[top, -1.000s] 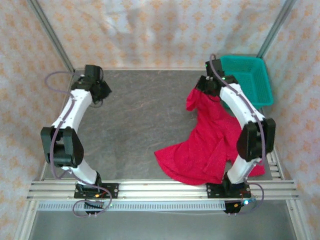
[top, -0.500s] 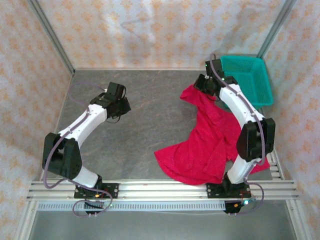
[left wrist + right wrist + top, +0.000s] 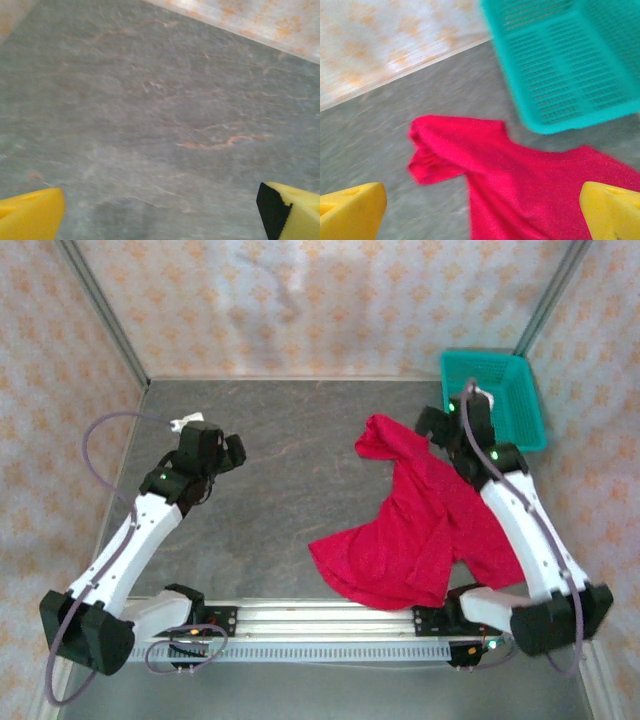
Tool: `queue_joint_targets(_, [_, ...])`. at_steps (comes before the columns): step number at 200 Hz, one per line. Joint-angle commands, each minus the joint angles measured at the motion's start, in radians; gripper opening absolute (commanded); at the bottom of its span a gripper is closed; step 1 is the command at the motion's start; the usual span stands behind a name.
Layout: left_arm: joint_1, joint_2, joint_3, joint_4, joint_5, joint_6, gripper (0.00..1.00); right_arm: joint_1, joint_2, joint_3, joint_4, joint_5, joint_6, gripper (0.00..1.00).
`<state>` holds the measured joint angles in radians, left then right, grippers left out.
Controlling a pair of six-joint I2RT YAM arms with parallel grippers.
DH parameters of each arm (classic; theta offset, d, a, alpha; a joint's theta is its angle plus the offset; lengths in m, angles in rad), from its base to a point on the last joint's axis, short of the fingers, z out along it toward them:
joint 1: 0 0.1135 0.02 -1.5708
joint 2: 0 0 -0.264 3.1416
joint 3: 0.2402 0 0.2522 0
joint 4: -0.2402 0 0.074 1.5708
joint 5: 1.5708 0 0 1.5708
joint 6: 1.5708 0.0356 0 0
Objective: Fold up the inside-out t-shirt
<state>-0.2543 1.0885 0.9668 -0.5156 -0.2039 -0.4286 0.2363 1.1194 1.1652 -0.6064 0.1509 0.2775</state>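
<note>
Yellow fingers [image 3: 30, 212] of the left gripper [image 3: 160, 220] stand spread wide over the bare grey table [image 3: 290, 490], holding nothing, while the right gripper [image 3: 480, 215] hangs equally wide and empty above the inside-out t-shirt [image 3: 410, 530], which lies crumpled on the table's right side beside the teal basket [image 3: 505, 390].

A grey stone-patterned table top [image 3: 300, 470] is covered on its right half by a crumpled crimson-red cloth t-shirt [image 3: 410, 530]; a teal plastic mesh basket [image 3: 512, 400] is set at the far right corner.
</note>
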Motion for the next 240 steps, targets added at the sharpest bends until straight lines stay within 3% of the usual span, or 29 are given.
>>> queue_joint_targets(1, [-0.008, -0.026, -0.102, 0.135, -0.155, 0.189, 1.0, 0.0, -0.104, -0.235, 0.185, 0.262, -0.104, 0.99])
queue_joint_targets(27, [-0.008, -0.007, -0.192, 0.267, -0.24, 0.251, 1.0, 0.0, -0.194, -0.544, 0.466, 0.245, -0.159, 0.99])
queue_joint_targets(47, [-0.007, 0.027, -0.227, 0.313, -0.31, 0.28, 1.0, -0.002, -0.193, -0.634, 0.538, 0.297, -0.143, 0.99])
queue_joint_targets(66, [-0.004, 0.046, -0.249, 0.337, -0.332, 0.297, 1.0, -0.005, -0.133, -0.627, 0.548, 0.292, -0.156, 0.99])
queue_joint_targets(109, [0.002, 0.015, -0.244, 0.328, -0.266, 0.257, 1.0, -0.005, -0.007, -0.524, 0.469, 0.304, -0.098, 0.99])
queue_joint_targets(130, [0.017, -0.007, -0.195, 0.161, -0.368, 0.025, 1.0, -0.007, 0.0, -0.464, 0.396, 0.196, -0.08, 0.99])
queue_joint_targets(142, [0.05, -0.02, -0.172, 0.106, -0.297, -0.045, 1.0, -0.012, 0.021, -0.431, 0.36, 0.142, -0.057, 0.99])
queue_joint_targets(159, [0.073, -0.027, -0.147, 0.094, -0.08, -0.042, 1.0, -0.018, 0.097, -0.345, 0.271, 0.109, -0.011, 0.99])
queue_joint_targets(168, [0.062, -0.029, -0.149, 0.107, 0.043, -0.048, 0.92, -0.023, 0.152, -0.279, 0.203, 0.068, -0.01, 0.99])
queue_joint_targets(193, [-0.076, -0.05, -0.214, 0.191, 0.238, -0.146, 0.79, -0.026, 0.303, -0.08, 0.01, -0.014, 0.004, 0.99])
queue_joint_targets(214, [-0.297, -0.053, -0.275, 0.279, 0.296, -0.23, 0.75, -0.031, 0.362, 0.023, -0.113, -0.051, 0.029, 1.0])
queue_joint_targets(240, [-0.62, 0.035, -0.261, 0.365, 0.275, -0.298, 0.75, -0.107, 0.327, 0.014, -0.15, -0.166, 0.099, 1.0])
